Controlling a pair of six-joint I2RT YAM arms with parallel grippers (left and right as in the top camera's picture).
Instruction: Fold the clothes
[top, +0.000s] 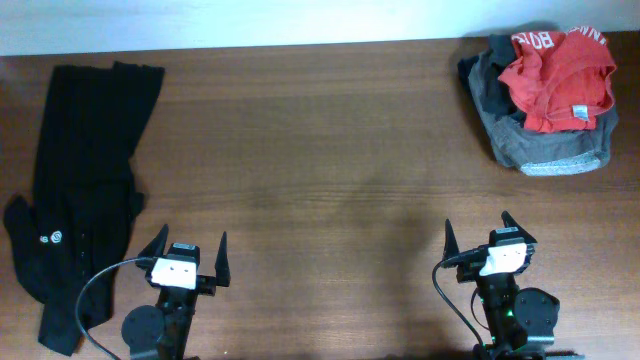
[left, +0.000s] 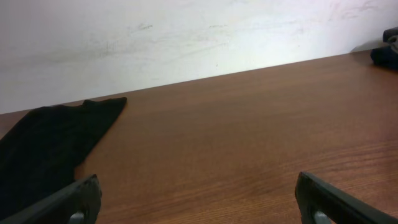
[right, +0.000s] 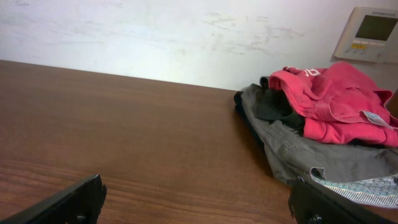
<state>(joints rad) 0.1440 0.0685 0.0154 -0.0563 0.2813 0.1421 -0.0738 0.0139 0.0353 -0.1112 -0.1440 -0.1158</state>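
Note:
The black garment (top: 80, 180) lies in a long strip down the left side of the table, with a small white round logo near its lower part. Its far end shows at the left of the left wrist view (left: 43, 143). My left gripper (top: 188, 250) is open and empty near the front edge, just right of the garment (left: 199, 199). My right gripper (top: 487, 235) is open and empty at the front right, well clear of the black garment (right: 196, 202).
A pile with a red garment (top: 555, 75) on a grey garment (top: 540, 140) sits at the back right corner; it also shows in the right wrist view (right: 329, 124). A white wall runs behind the brown table (top: 320, 170).

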